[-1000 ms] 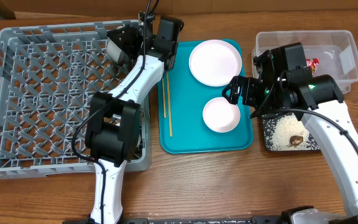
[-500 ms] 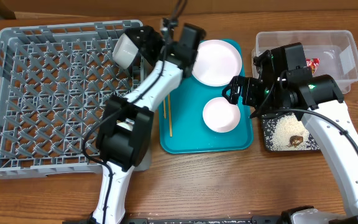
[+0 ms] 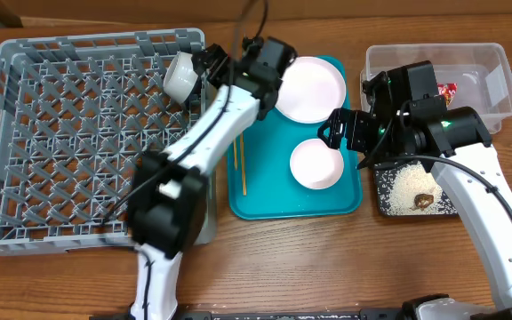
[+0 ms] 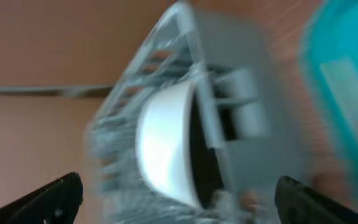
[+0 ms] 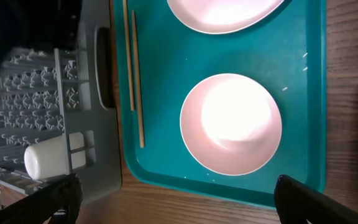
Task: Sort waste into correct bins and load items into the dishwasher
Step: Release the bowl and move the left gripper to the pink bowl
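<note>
A small white cup (image 3: 180,76) lies on its side in the far right corner of the grey dish rack (image 3: 78,133). My left gripper (image 3: 210,68) hangs open just right of the cup and does not touch it. The blurred left wrist view shows the cup (image 4: 166,143) ahead of the open gripper (image 4: 179,205). My right gripper (image 3: 340,129) is open above a white bowl (image 3: 316,164). On the teal tray (image 3: 265,160) also lie the white plate (image 3: 308,89) and chopsticks (image 3: 236,151). The right wrist view shows the bowl (image 5: 230,124), chopsticks (image 5: 135,68) and another cup (image 5: 45,158).
A clear tub (image 3: 389,60) at the back right holds a red-and-white wrapper (image 3: 447,91) and white paper (image 3: 496,84). In front of it a black tray (image 3: 382,197) carries rice (image 3: 405,185) and a brown lump (image 3: 425,200). Bare wooden table lies along the front.
My left gripper opened and let go of the cup, then drew back to the right. The cup now rests in the rack's corner. The right arm has not moved.
</note>
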Robot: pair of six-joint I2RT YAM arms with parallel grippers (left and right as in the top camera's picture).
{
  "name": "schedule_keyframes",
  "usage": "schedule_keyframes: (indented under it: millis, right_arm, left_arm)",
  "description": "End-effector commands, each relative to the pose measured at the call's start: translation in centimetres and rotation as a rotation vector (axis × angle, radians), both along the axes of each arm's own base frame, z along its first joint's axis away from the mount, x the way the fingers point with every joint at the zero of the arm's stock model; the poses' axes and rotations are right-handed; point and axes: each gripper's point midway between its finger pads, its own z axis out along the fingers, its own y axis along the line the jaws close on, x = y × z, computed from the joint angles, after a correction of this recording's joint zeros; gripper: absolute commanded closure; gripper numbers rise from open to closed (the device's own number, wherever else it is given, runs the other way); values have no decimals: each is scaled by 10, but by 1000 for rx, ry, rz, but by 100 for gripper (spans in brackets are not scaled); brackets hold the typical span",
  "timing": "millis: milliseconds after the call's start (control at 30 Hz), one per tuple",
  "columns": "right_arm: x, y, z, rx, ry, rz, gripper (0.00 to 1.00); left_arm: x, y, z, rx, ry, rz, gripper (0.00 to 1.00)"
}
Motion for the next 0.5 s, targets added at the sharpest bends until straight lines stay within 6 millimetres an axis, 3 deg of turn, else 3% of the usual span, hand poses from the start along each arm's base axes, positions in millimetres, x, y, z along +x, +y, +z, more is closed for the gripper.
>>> schedule_keyframes:
  millis: [0,167,267,400,467]
  right_arm:
    - [3,-1,2,-7,-13,-4,0]
    - [4,-2,2,-11,-17,-6,0]
    - [9,-6,2,-35,-39,-21,0]
    - [17,-2,8,-3,-65,-41,0]
    - [11,-3,6,-25,-70,17,0]
  left_arm:
    - [-16,-53,52,-582,-35,-117,2]
    - [-45,-71,75,-1012,34,-27,5]
    - [-66,-90,69,-1162,170,-14,20]
    - [-91,-106,52,-1136,283,-2,15]
    - [-100,-114,44,-1116,308,29,12]
